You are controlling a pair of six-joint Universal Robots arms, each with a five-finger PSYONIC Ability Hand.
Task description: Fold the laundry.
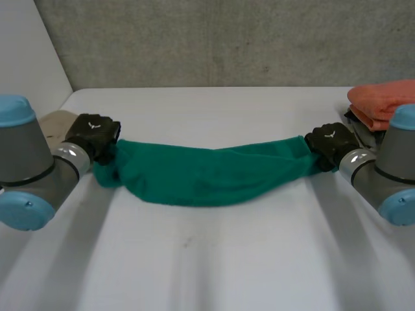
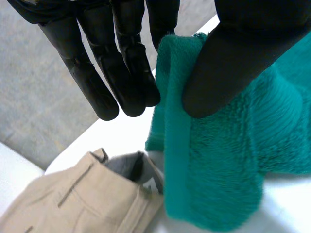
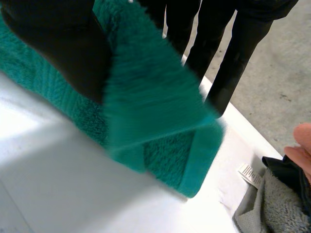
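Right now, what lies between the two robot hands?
The green towel, ends pinched by the left robot hand and right robot hand; head view shows it.

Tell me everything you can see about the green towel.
The green towel looks like thick terry with a flat hemmed border. It is bunched lengthwise into a long band, stretched between the two hands and sagging in the middle toward the white table. The left hand pinches one end between thumb and fingers; the right hand pinches the other end near a corner.
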